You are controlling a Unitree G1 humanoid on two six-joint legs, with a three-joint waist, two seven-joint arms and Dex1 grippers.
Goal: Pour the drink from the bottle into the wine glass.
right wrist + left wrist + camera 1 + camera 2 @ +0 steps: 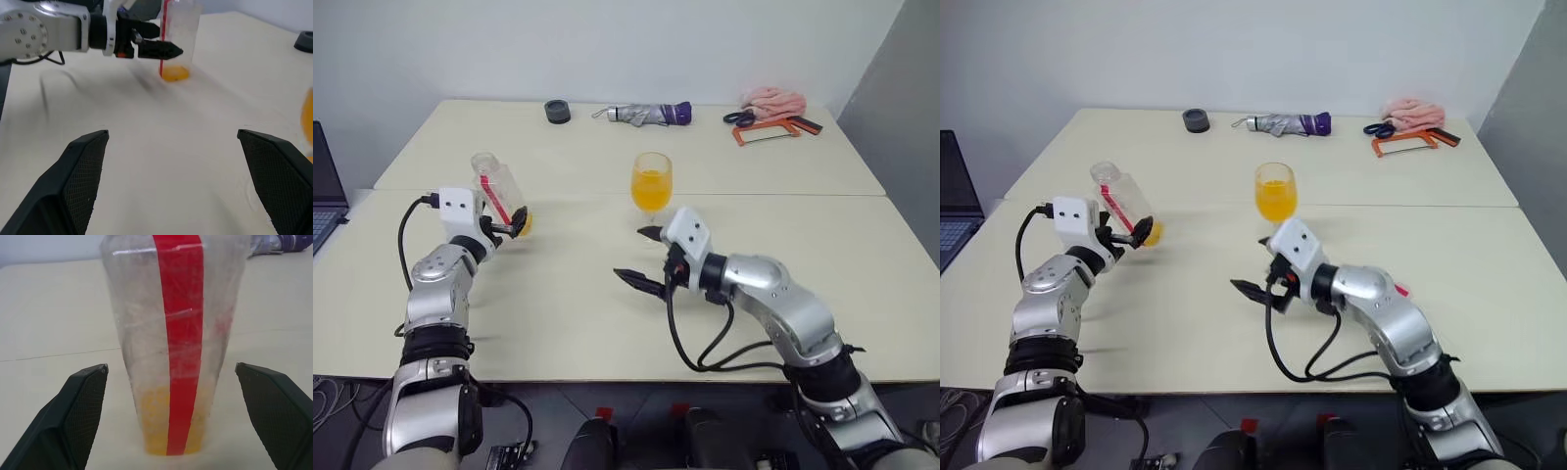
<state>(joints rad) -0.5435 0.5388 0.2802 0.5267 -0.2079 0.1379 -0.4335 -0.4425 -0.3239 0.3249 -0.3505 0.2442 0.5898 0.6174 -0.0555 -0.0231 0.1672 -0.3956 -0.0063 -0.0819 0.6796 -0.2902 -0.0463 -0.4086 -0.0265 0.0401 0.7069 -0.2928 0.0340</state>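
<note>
The bottle [499, 191], clear with a red strip, stands on the table at the left with a little orange drink [168, 431] in its bottom. My left gripper [509, 223] is open around its lower part, with both fingers [80, 401] clear of its sides. The wine glass [651, 183] stands upright near the table's middle, more than half full of orange drink. My right gripper [634, 255] hovers open just in front of the glass's foot, holding nothing. In the right wrist view the left gripper [164, 49] shows beside the bottle [182, 29].
Along the far edge lie a black round object [557, 111], a folded umbrella [646, 114], scissors [737, 117], an orange saw frame [769, 130] and a pink cloth [773, 99]. A laptop [323, 196] sits off the left side. A seam [783, 195] joins two tabletops.
</note>
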